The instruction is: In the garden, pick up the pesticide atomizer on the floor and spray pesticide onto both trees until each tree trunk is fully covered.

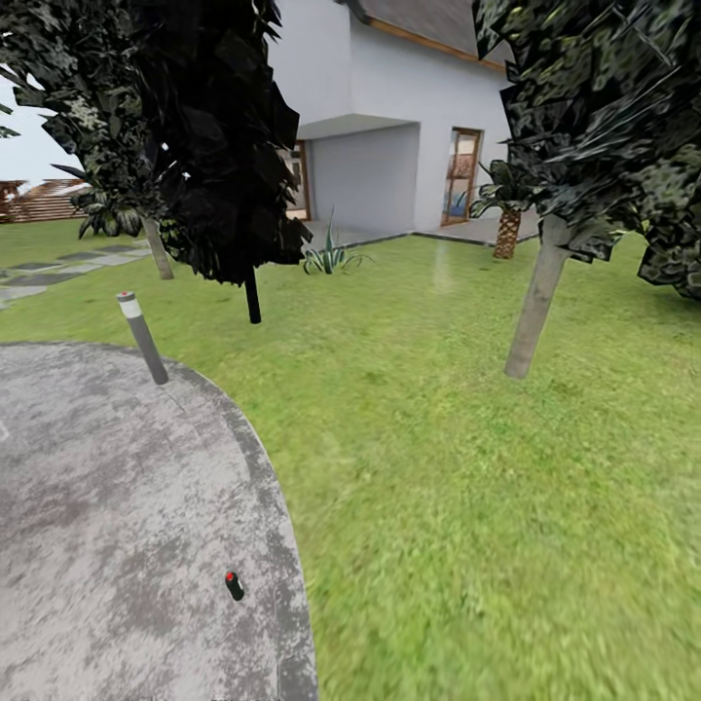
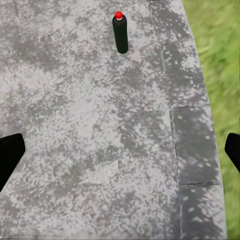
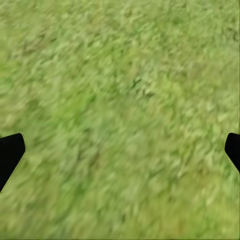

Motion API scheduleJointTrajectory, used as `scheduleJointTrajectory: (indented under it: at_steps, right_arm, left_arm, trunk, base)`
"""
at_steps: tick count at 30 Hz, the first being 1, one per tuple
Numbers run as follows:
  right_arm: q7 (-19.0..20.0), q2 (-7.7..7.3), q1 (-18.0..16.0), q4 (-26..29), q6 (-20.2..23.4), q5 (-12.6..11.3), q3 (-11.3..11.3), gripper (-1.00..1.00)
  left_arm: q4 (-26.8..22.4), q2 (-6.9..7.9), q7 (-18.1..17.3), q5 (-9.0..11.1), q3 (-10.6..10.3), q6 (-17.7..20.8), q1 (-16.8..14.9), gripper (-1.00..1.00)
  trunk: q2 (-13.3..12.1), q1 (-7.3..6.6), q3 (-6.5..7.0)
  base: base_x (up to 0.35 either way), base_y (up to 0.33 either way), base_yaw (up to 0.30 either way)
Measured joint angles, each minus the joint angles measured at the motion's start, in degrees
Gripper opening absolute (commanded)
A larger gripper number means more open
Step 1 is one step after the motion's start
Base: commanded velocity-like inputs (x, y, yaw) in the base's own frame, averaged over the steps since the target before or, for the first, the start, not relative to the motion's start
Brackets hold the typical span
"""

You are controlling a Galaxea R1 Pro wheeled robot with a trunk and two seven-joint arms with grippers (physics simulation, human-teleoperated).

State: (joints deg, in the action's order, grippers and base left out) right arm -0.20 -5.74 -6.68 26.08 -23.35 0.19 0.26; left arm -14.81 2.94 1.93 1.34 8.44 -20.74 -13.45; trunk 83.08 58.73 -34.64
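Pesticide atomizer [image 1: 234, 585] not yet picked up: upright on the grey concrete floor [image 1: 107, 526], near and left of centre in the head view, close to the paving's curved edge, red-dotted cap up. Seen again from the left wrist [image 2: 120, 33], standing well ahead of the left claw [image 2: 120, 150], whose dark fingertips [image 2: 10, 155] sit wide apart at the frame edges, holding nothing. Farther left, a slanted grey bollard [image 1: 142, 338] at the paving's far rim. Right of that, lawn [image 1: 467, 467], then a bare tan trunk [image 1: 534, 307] leaning under a dark crown, unsprayed as far as can be judged. Right claw [image 3: 120, 150] likewise spread and empty over grass. Everything left: grasp, carry, spray both trunks.
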Motion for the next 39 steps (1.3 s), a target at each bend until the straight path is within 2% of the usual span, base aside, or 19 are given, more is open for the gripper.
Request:
scheduleJointTrajectory:
  at_steps: [7,10,14,28,39]
  right_arm:
    - [-0.05,0.03,0.01,-0.06,-0.32,0.01,0.00,1.00]
    - [-0.06,0.16,0.00,-0.12,-0.34,-0.01,0.00,1.00]
    - [-0.06,0.20,0.00,-0.15,-0.38,0.01,-0.07,1.00]
    - [0.02,0.21,0.00,-0.15,-0.30,0.07,0.00,1.00]
    - [0.02,0.21,0.00,-0.15,-0.30,0.09,0.00,1.00]
  left_arm:
    - [-0.55,-0.19,-0.02,0.03,0.07,0.09,-0.22,1.00]
    - [-2.38,-0.51,-0.06,-0.19,0.03,0.20,-0.32,1.00]
    - [-6.03,-0.05,-0.04,-0.99,0.24,0.26,-0.10,1.00]
    - [-5.64,0.70,-0.14,-1.51,0.23,0.09,0.59,1.00]
    - [-5.44,0.58,-0.09,-1.44,0.08,0.09,0.62,1.00]
  trunk:
    - [0.01,-0.01,0.31]
    - [0.00,0.00,0.46]
    - [0.00,0.00,0.64]
    - [0.00,0.00,1.28]
    - [0.00,0.00,1.79]
  base:
    - [0.000,0.000,0.270]
    - [0.000,0.000,0.270]
    - [0.000,0.000,0.270]
    - [0.005,-0.009,0.270]
    - [0.085,-0.228,0.269]
